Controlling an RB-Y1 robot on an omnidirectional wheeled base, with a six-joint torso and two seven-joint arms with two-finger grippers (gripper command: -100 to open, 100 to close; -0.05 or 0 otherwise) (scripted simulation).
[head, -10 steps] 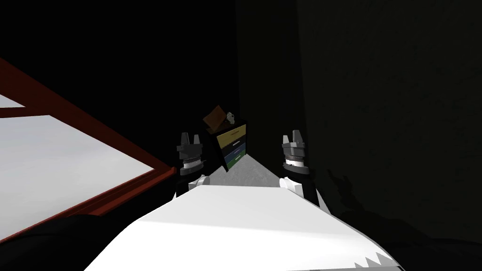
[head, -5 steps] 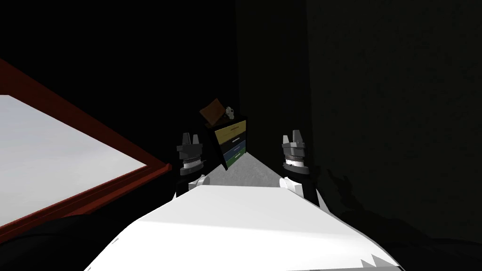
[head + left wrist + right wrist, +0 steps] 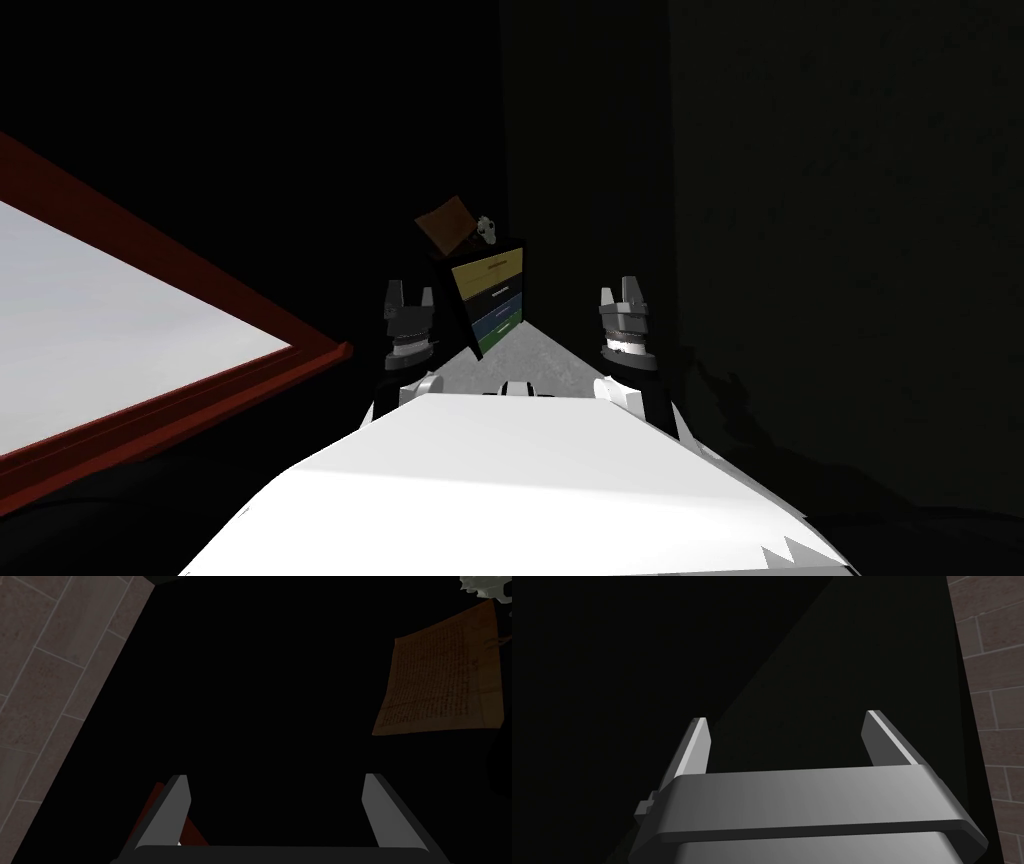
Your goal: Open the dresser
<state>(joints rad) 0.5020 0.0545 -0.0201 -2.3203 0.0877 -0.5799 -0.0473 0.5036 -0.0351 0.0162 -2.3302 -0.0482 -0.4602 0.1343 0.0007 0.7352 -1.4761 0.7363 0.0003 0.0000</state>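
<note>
At the far left is a window, its dark red frame (image 3: 170, 425) running around a pale cloudy sky (image 3: 100, 320). The frame's corner ends near the robot's left arm.

The left gripper (image 3: 409, 297) is held up in front of the chest. Its two blade fingers (image 3: 176, 806) are spread wide with nothing between them, so it is released. Its wrist view faces a black area. A band of tiled ceiling (image 3: 50, 686) lies to one side, and a sliver of red shows behind one finger.

The dresser (image 3: 490, 295) stands ahead of the robot, between the two grippers and beyond them. Neither gripper touches it. It is a small dark cabinet with four stacked drawer fronts, yellow at the top, then dark, blue and green. All four look flush with the body. On its top lie a brown sheet covered in writing (image 3: 445, 222) and, just beside it, a small pale object (image 3: 487, 229) whose shape cannot be made out. A strip of grey floor (image 3: 535, 355) leads up to the dresser's foot.

The right gripper (image 3: 626, 290) is raised level with the left one. Its fingers (image 3: 698, 741) are also apart and empty. It faces a dark surface, with the brick-patterned ceiling (image 3: 994, 676) to one side. A dim wall (image 3: 850, 250) takes up the far right.
</note>
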